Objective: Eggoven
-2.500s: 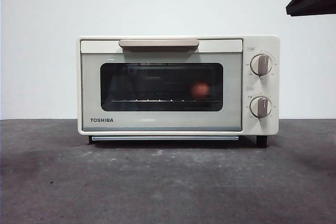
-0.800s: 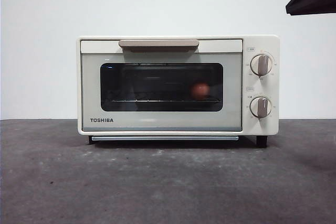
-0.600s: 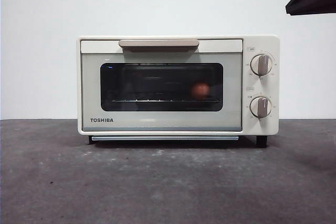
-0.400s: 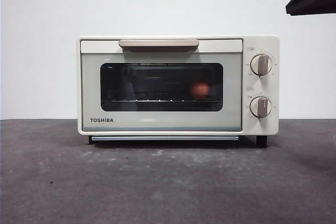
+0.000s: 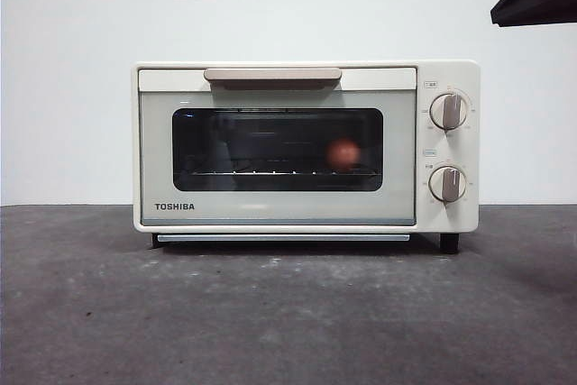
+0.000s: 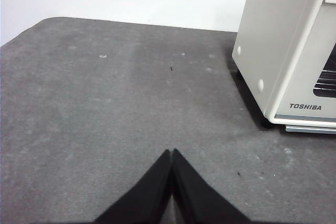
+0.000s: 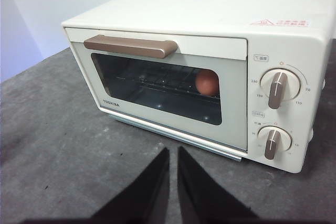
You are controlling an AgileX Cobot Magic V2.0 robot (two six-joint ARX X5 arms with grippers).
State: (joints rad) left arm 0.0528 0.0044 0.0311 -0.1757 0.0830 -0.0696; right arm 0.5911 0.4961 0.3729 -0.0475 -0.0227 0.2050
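White wall, grey table (image 5: pixel 288 313). Front on, the egg (image 5: pixel 343 154) sits on the rack inside the closed oven (image 5: pixel 306 146). My left claw (image 6: pixel 171 154), clenched empty, waits beside the oven. My right claw (image 7: pixel 173 153), nearly closed and empty, faces its door. Task looks finished.

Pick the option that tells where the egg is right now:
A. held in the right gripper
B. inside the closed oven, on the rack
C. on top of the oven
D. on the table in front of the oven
B: the egg shows through the glass of the toaster oven, on the wire rack behind the shut door.
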